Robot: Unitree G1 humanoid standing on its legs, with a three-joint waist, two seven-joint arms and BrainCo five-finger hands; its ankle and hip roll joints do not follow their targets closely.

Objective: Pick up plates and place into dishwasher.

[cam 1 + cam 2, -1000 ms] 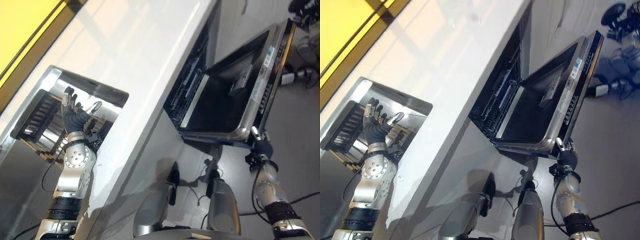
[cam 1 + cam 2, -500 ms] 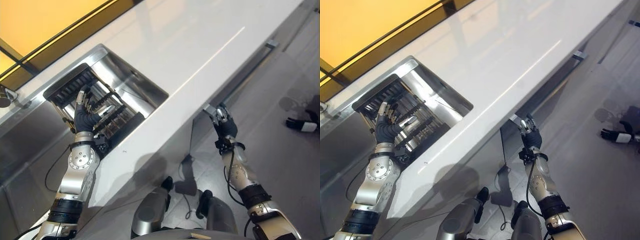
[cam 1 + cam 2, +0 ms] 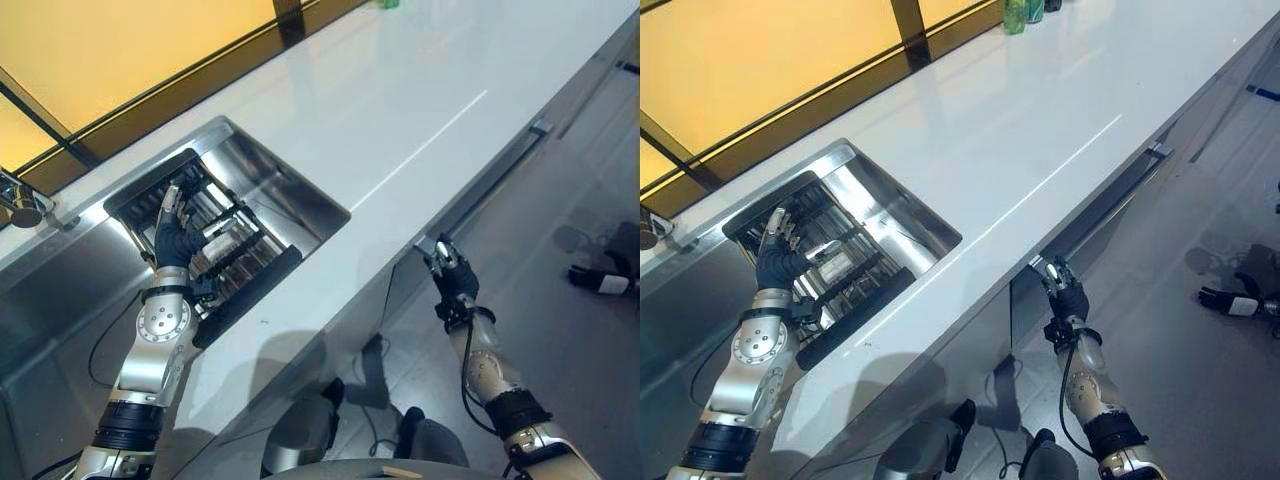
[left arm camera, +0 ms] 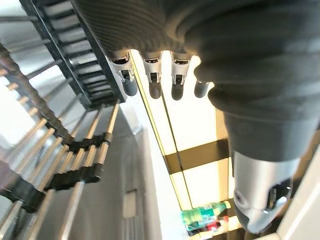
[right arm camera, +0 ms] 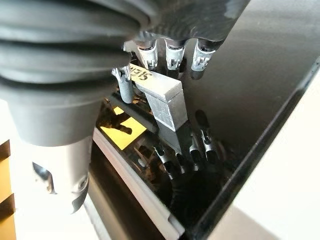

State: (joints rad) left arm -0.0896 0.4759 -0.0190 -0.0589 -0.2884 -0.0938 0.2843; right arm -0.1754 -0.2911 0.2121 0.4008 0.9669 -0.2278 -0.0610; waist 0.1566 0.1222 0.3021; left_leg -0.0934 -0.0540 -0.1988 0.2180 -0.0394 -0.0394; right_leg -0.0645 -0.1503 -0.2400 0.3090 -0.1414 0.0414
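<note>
Left eye view: we see the left hand (image 3: 176, 238) over the dish rack (image 3: 215, 256) in the sink (image 3: 300, 195), fingers straight and holding nothing; the right hand (image 3: 452, 280) has relaxed fingers against the dishwasher door handle (image 5: 164, 102); we cannot make out plates

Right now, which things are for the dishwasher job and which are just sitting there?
For the job: dish rack in the sink, under the left hand; dishwasher door handle, at the right hand. I can't make out any plates.

Just sitting there: green bottles at the counter's far edge; tap beside the sink.
</note>
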